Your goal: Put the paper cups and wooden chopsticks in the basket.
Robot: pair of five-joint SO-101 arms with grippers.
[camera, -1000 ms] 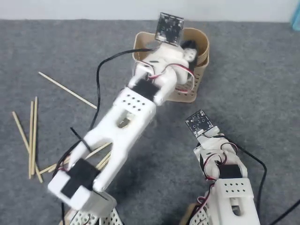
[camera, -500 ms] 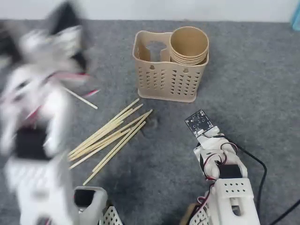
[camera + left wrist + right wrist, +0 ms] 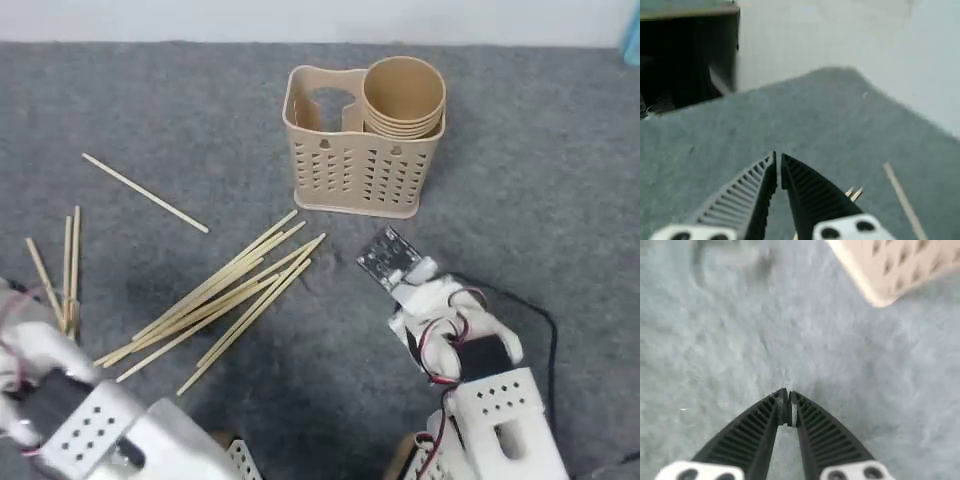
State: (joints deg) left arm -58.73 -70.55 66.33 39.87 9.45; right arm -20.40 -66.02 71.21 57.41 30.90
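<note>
The tan slotted basket (image 3: 355, 165) stands at the back middle of the grey carpet. A stack of brown paper cups (image 3: 403, 92) sits upright in its right compartment. A loose bundle of wooden chopsticks (image 3: 225, 295) lies in front of the basket to the left. One chopstick (image 3: 145, 192) lies apart farther left, and a few more chopsticks (image 3: 65, 275) lie near the left edge. My left gripper (image 3: 778, 159) is shut and empty, high over the carpet with a chopstick (image 3: 902, 200) beside it. My right gripper (image 3: 787, 396) is shut and empty, just short of the basket's corner (image 3: 890, 265).
The left arm (image 3: 70, 420) sits at the front left corner, beside the left group of chopsticks. The right arm (image 3: 470, 370) stands at the front right with its camera board (image 3: 390, 256) toward the basket. Bare carpet lies right of the basket.
The left arm has pulled back from over the basket to the front left corner, leaving the cup stack in the basket. The right arm has swung slightly left, toward the basket.
</note>
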